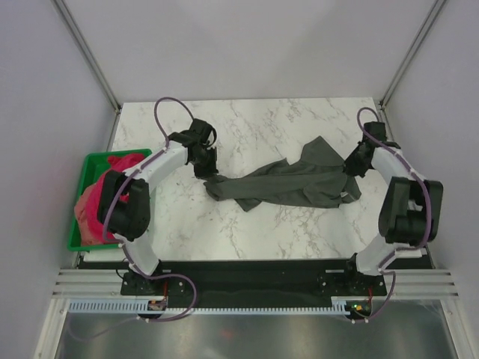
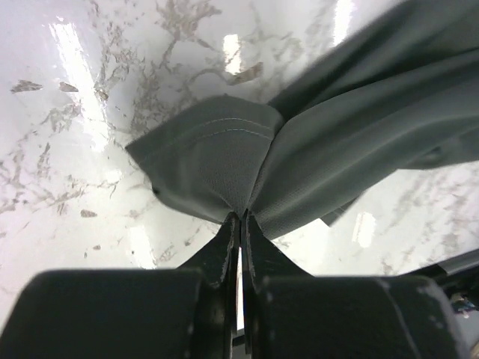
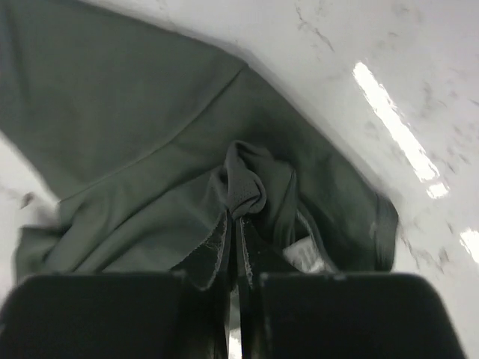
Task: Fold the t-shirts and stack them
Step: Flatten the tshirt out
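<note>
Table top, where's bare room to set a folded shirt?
Bare marble lies beyond the grey t-shirt along the far edge, and between it and the near edge. The middle is crowded: left gripper and right gripper pinch the shirt's ends. The green bin holds pink shirts.

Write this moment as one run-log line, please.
left gripper: shut on grey t-shirt | right gripper: shut on it | pink cloth: in green bin

This is a robotics lab test cell: a white marble-patterned tabletop (image 1: 284, 127) is boxed in by plain pale grey wall panels (image 1: 247, 45) on slim aluminium frame posts (image 1: 87, 52). A white-and-black left robot arm (image 1: 138, 198) and its right twin (image 1: 408, 202) are bolted to a black base plate (image 1: 247, 273) beside a slotted white cable duct (image 1: 254, 307).
</note>
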